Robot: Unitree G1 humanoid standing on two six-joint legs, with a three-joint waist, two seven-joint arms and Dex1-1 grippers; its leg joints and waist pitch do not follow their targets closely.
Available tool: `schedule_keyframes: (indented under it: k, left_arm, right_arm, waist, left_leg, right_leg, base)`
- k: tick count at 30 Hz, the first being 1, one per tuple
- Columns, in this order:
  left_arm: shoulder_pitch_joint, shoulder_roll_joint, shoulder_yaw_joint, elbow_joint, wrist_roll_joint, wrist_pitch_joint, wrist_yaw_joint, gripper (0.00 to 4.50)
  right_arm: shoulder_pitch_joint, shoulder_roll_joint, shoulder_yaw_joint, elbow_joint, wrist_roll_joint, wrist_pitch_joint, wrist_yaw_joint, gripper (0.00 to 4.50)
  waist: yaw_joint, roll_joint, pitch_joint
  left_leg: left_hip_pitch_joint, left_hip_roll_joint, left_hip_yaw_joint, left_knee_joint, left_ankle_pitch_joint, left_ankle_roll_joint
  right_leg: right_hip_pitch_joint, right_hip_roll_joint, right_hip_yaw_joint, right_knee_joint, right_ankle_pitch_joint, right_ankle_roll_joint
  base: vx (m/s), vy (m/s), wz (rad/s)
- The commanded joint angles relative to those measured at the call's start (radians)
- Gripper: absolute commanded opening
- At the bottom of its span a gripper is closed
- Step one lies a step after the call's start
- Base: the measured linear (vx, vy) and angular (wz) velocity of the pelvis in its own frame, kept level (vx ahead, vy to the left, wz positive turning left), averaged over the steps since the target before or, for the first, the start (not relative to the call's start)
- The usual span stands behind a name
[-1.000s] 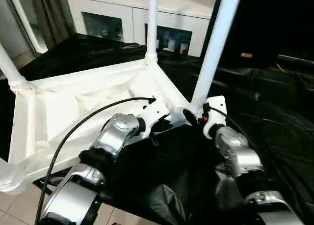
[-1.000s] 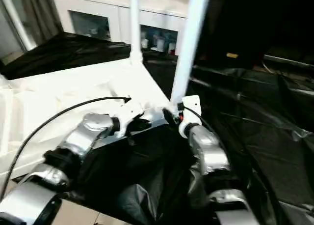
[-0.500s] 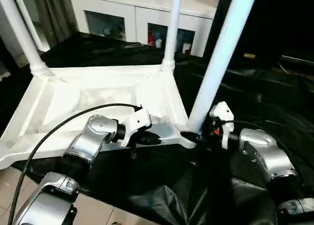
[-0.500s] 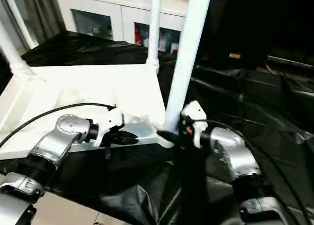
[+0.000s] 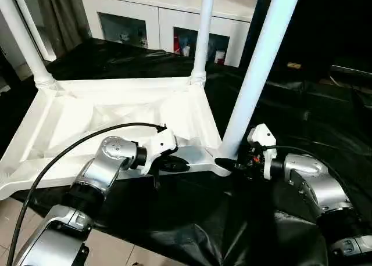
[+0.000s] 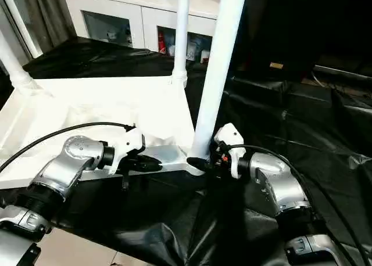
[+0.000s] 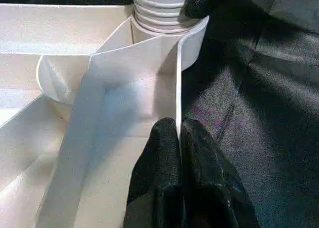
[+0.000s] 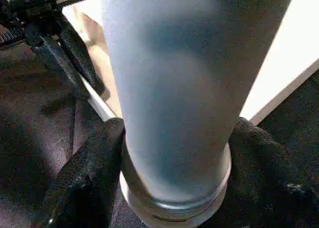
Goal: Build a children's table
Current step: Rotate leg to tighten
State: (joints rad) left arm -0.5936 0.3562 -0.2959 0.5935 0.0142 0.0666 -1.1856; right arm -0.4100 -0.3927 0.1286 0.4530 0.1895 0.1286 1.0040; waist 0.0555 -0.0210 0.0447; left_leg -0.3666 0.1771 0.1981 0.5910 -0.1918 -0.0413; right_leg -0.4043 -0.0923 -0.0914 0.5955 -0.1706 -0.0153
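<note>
Item: children's table, part-built, upside down on the black sheet in front of you.

- Tabletop: white, ribbed underside up, lying from your 10 to your 12 o'clock on the sheet; its near edge faces you.
- Legs: you have three standing upright in corner sockets, the far-left leg at 10 o'clock, the far-right leg at 12 o'clock, and the near-right leg at 1 o'clock. The near-left corner runs off the frame, so you cannot tell its state.
- Left end effector: fingers pressed together, pinching the thin upright wall of the tabletop's near edge, just beside the near-right socket.
- Right end effector: one black finger on each side of the near-right leg at its ribbed base, touching or very nearly so; take this as a grip on the leg.
- Cabinet: white, glass-doored, behind the work at 12 o'clock. Not part of the job.

Step in hand, as judged: seating the near-right leg while your left arm steadies the top.

Next move: keep the rim pinned, then turn or press the leg square into its socket without tilting it.
</note>
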Motion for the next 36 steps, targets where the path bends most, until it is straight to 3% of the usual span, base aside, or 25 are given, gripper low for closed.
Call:
schedule_keyframes:
  k: [1, 5, 9, 10, 12, 16, 17, 21, 22, 23, 25, 27, 30, 31, 36]
  left_arm:
    - [0.014, 0.007, -0.004, -0.008, -0.002, 0.006, -0.001, 0.0]
    - [0.014, -0.001, 0.001, -0.005, -0.003, 0.012, 0.012, 0.0]
    - [-0.024, -0.061, 0.036, 0.062, 0.021, 0.036, 0.182, 0.0]
    - [-0.05, -0.098, 0.045, 0.104, 0.04, 0.052, 0.276, 0.0]
    - [-0.06, -0.113, 0.049, 0.12, 0.045, 0.055, 0.31, 0.0]
    - [-0.107, -0.209, 0.061, 0.2, 0.058, 0.063, 0.467, 0.0]
    - [-0.113, -0.222, 0.055, 0.211, 0.064, 0.062, 0.481, 0.0]
    - [-0.13, -0.242, 0.047, 0.234, 0.076, 0.055, 0.487, 0.0]
    - [-0.134, -0.239, 0.047, 0.233, 0.074, 0.051, 0.473, 0.0]
    - [-0.136, -0.237, 0.048, 0.234, 0.075, 0.048, 0.466, 0.0]
    - [-0.136, -0.23, 0.046, 0.235, 0.073, 0.036, 0.442, 0.0]
    - [-0.129, -0.218, 0.048, 0.226, 0.065, 0.033, 0.418, 0.0]
    - [-0.107, -0.189, 0.04, 0.196, 0.049, 0.005, 0.337, 0.0]
    - [-0.097, -0.175, 0.038, 0.185, 0.042, -0.01, 0.302, 0.0]
    - [-0.057, -0.121, 0.034, 0.138, 0.003, -0.031, 0.166, 0.0]
  right_arm:
    - [0.001, -0.001, 0.017, 0.009, -0.013, 0.006, 0.01, 2.74]
    - [0.008, 0.006, 0.013, 0.012, -0.015, 0.011, -0.008, 2.72]
    - [0.005, 0.083, -0.048, 0.081, -0.024, 0.033, -0.21, 2.72]
    - [0.003, 0.141, -0.085, 0.115, -0.034, 0.041, -0.361, 2.71]
    - [0.005, 0.159, -0.09, 0.12, -0.041, 0.04, -0.402, 2.7]
    - [-0.005, 0.262, -0.108, 0.154, -0.076, 0.054, -0.624, 2.7]
    - [-0.01, 0.279, -0.099, 0.16, -0.087, 0.05, -0.647, 2.7]
    - [-0.029, 0.319, -0.084, 0.169, -0.108, 0.016, -0.676, 2.7]
    - [-0.034, 0.321, -0.089, 0.164, -0.097, 0.006, -0.661, 2.7]
    - [-0.035, 0.323, -0.1, 0.156, -0.078, 0.007, -0.644, 3.25]
    - [-0.037, 0.315, -0.112, 0.145, -0.064, 0.013, -0.629, 3.39]
    - [-0.039, 0.284, -0.095, 0.131, -0.077, 0.008, -0.59, 3.45]
    - [-0.038, 0.219, -0.065, 0.103, -0.085, 0.017, -0.494, 3.76]
    - [-0.036, 0.186, -0.049, 0.089, -0.09, 0.018, -0.446, 3.76]
    - [-0.011, 0.074, -0.011, 0.019, -0.086, 0.018, -0.265, 3.76]
  waist:
    - [0.003, -0.01, -0.059]
    - [0.002, -0.012, -0.059]
    - [-0.003, -0.014, -0.056]
    - [-0.005, -0.014, -0.054]
    - [-0.01, -0.015, -0.054]
    - [-0.009, -0.015, -0.049]
    - [-0.009, -0.01, -0.048]
    - [-0.01, -0.008, -0.049]
    - [-0.011, -0.009, -0.049]
    - [-0.011, -0.01, -0.049]
    - [-0.011, -0.012, -0.049]
    - [-0.015, -0.013, -0.05]
    - [-0.017, -0.014, -0.052]
    - [-0.017, -0.014, -0.053]
    - [-0.014, -0.018, -0.057]
  left_leg:
    - [0.011, 0.061, -0.024, -0.067, -0.183, 0.058]
    - [0.009, 0.061, -0.025, -0.067, -0.178, 0.061]
    - [0.011, 0.06, -0.027, -0.071, -0.212, 0.033]
    - [0.015, 0.06, -0.027, -0.072, -0.228, 0.021]
    - [0.015, 0.059, -0.032, -0.075, -0.256, 0.002]
    - [0.025, 0.055, -0.031, -0.075, -0.301, -0.003]
    - [0.025, 0.054, -0.032, -0.076, -0.315, -0.002]
    - [0.023, 0.055, -0.035, -0.08, -0.326, -0.003]
    - [0.023, 0.055, -0.035, -0.08, -0.336, -0.002]
    - [0.023, 0.056, -0.036, -0.081, -0.341, 0.001]
    - [0.022, 0.056, -0.036, -0.082, -0.341, 0.005]
    - [0.013, 0.056, -0.039, -0.083, -0.333, 0.009]
    - [0.013, 0.055, -0.035, -0.08, -0.311, 0.019]
    - [0.008, 0.055, -0.034, -0.079, -0.293, 0.029]
    - [0.002, 0.055, -0.027, -0.07, -0.221, 0.068]
  right_leg:
    - [0.051, -0.072, 0.058, -0.068, -0.245, -0.22]
    - [0.051, -0.072, 0.058, -0.067, -0.241, -0.22]
    - [0.047, -0.073, 0.057, -0.077, -0.32, -0.199]
    - [0.042, -0.072, 0.057, -0.081, -0.35, -0.188]
    - [0.044, -0.073, 0.055, -0.084, -0.392, -0.172]
    - [0.035, -0.075, 0.056, -0.101, -0.473, -0.138]
    - [0.032, -0.076, 0.056, -0.106, -0.505, -0.125]
    - [0.034, -0.075, 0.055, -0.108, -0.507, -0.107]
    - [0.033, -0.075, 0.055, -0.109, -0.508, -0.106]
    - [0.034, -0.076, 0.055, -0.109, -0.507, -0.106]
    - [0.035, -0.075, 0.055, -0.109, -0.502, -0.108]
    - [0.041, -0.076, 0.054, -0.104, -0.489, -0.108]
    - [0.04, -0.076, 0.056, -0.102, -0.454, -0.121]
    - [0.046, -0.074, 0.056, -0.099, -0.429, -0.128]
    - [0.049, -0.074, 0.058, -0.086, -0.329, -0.168]
  base:
    - [0.0, 0.0, 0.0]
    - [0.0, 0.0, 0.0]
    - [0.0, 0.0, 0.0]
    - [0.0, 0.0, 0.0]
    - [0.0, 0.0, 0.0]
    - [0.0, 0.0, 0.0]
    - [0.0, 0.0, 0.0]
    - [0.0, 0.0, 0.0]
    - [0.0, 0.0, 0.0]
    - [0.0, 0.0, 0.0]
    - [0.0, 0.0, 0.0]
    - [0.0, 0.0, 0.0]
    - [0.0, 0.0, 0.0]
    - [0.0, 0.0, 0.0]
    - [0.0, 0.0, 0.0]
